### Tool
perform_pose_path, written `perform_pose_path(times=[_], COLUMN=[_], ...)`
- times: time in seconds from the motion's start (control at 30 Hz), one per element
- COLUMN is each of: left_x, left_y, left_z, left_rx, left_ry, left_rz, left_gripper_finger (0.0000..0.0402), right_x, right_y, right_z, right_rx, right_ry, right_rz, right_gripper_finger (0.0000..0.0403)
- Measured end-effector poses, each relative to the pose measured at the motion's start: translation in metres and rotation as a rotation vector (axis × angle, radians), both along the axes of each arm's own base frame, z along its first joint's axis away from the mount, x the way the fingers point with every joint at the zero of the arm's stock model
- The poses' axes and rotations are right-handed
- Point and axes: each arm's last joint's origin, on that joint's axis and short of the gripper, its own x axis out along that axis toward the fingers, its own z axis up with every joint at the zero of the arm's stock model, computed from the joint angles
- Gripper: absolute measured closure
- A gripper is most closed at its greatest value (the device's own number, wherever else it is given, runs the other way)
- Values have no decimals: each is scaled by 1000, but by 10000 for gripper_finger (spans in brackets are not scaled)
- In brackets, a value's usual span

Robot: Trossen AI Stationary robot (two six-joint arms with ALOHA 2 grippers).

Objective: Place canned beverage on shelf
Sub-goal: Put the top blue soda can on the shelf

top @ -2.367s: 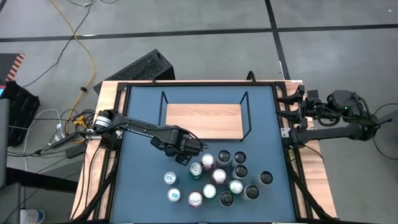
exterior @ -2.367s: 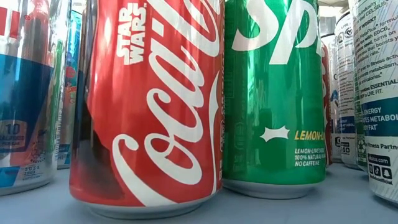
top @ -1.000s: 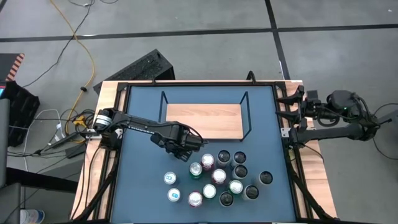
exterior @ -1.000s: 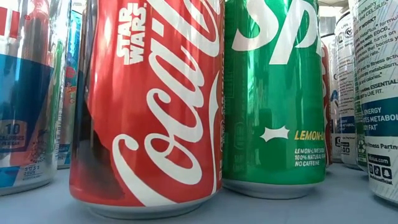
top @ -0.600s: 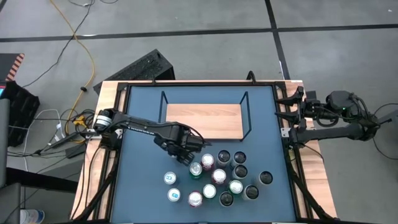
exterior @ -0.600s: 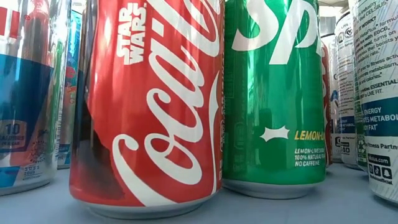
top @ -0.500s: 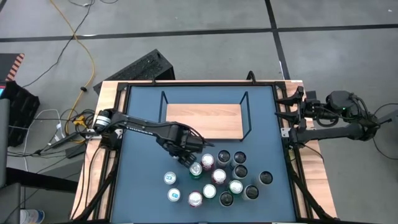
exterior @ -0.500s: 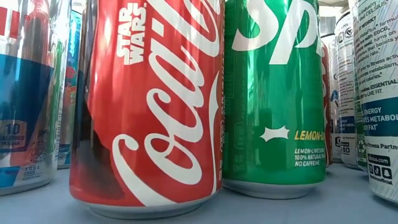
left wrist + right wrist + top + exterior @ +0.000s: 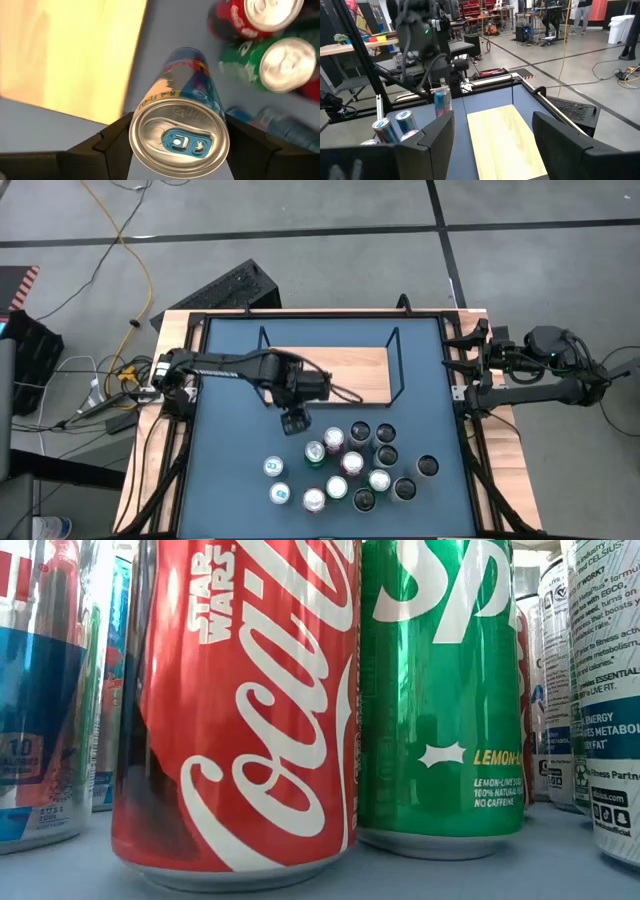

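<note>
Blue tabletop (image 9: 230, 480) holds fourteen cans (image 9: 352, 462); left gripper (image 9: 293, 421) jaws grip a fifteenth (image 9: 181, 131); right gripper (image 9: 458, 362) jaws open.

A black wedge-shaped box lies on the grey floor beyond the table's far edge, near a yellow cable (image 9: 138, 275) trailing across the floor. Across the room, a white bin (image 9: 620, 29) stands at the side, and red storage racks (image 9: 485, 9) line the back.

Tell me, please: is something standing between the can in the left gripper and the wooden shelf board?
Nothing visible does. The left gripper holds the Red Bull can beside the shelf, whose board is bare; its black rails stand only at the ends.
</note>
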Motion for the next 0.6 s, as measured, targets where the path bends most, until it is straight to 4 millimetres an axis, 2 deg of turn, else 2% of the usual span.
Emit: perform_pose_path(times=[0.23,0.43,0.6], left_x=[0,-10,-16], left_y=[31,73,104], left_z=[17,17,17], left_rx=[85,137,235], left_ry=[-43,49,104], left_rz=[-253,-345,-491], left_gripper_finger=[161,161,161], right_x=[0,0,0], right_y=[0,0,0], right_z=[0,0,0], right_rx=[0,16,32], right_ry=[5,1,-2], right_rz=[0,-6,-16], right_gripper_finger=[142,142,142])
